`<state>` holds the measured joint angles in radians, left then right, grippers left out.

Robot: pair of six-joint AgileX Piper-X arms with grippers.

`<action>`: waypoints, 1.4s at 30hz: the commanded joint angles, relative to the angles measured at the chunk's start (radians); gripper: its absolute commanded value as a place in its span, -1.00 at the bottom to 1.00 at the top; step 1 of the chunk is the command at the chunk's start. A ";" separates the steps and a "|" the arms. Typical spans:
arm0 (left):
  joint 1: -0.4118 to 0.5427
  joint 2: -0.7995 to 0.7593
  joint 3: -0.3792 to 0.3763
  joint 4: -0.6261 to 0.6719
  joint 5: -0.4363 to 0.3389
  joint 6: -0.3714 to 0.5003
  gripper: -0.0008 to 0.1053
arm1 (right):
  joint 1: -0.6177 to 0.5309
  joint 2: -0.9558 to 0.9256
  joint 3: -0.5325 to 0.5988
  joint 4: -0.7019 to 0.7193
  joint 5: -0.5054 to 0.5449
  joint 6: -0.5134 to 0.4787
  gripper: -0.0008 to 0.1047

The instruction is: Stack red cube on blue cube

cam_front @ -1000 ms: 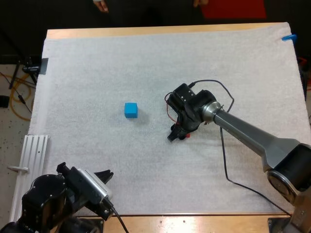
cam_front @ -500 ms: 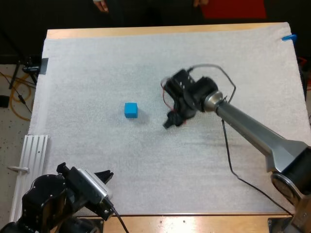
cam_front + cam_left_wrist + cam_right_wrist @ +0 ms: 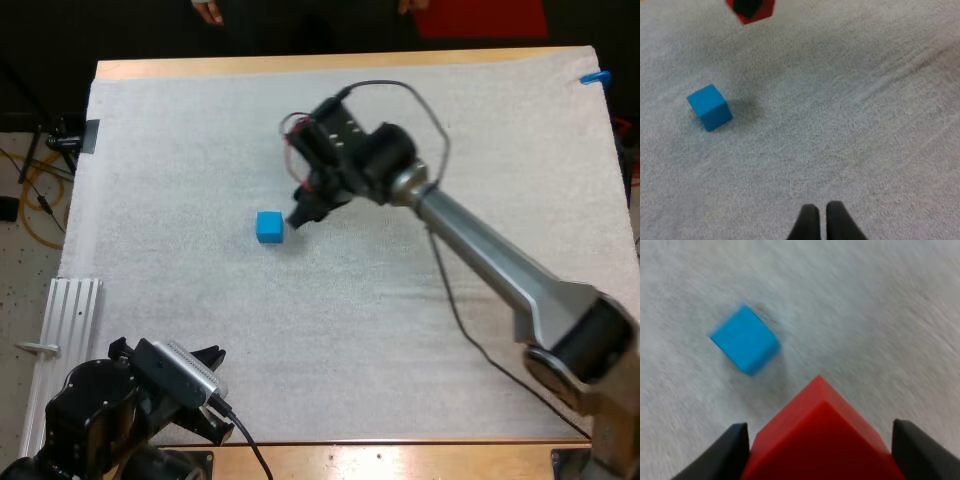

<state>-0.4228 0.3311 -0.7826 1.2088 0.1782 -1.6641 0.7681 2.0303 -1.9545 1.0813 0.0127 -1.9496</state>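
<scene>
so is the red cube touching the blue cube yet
Apart. The right wrist view shows bare mat between the blue cube and the red cube clamped in the right gripper.

Our right arm (image 3: 480,255) is a long shiny grey tube with a round black joint (image 3: 590,350) at its thick end and a chunky black head (image 3: 350,155) at the other. Our left arm (image 3: 90,420) is black and bulky, with a silver ribbed block (image 3: 185,363). Our left gripper (image 3: 818,210) has thin, pointed black fingers (image 3: 809,225); our right gripper (image 3: 300,214) has wide black ones (image 3: 730,452)
</scene>
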 commanded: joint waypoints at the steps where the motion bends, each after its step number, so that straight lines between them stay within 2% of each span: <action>1: -0.004 -0.002 -0.006 -0.002 -0.009 -0.008 -0.98 | 0.016 0.036 -0.054 0.007 -0.002 -0.013 -0.37; 6: -0.004 -0.002 -0.006 -0.002 -0.009 -0.008 -0.98 | 0.048 0.143 -0.200 0.007 -0.002 -0.021 -0.37; 14: -0.004 -0.002 -0.006 -0.002 -0.009 -0.008 -0.98 | 0.052 0.272 -0.320 -0.010 -0.002 -0.030 -0.37; 30: -0.004 -0.002 -0.006 -0.002 -0.006 -0.014 -0.98 | 0.054 0.352 -0.328 -0.053 -0.081 -0.030 -0.37; 42: -0.004 -0.002 -0.006 -0.002 -0.006 -0.014 -0.98 | 0.062 0.374 -0.325 -0.024 -0.078 -0.022 -0.37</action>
<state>-0.4228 0.3311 -0.7826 1.2088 0.1782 -1.6680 0.8279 2.4051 -2.2697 1.0449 -0.0592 -1.9676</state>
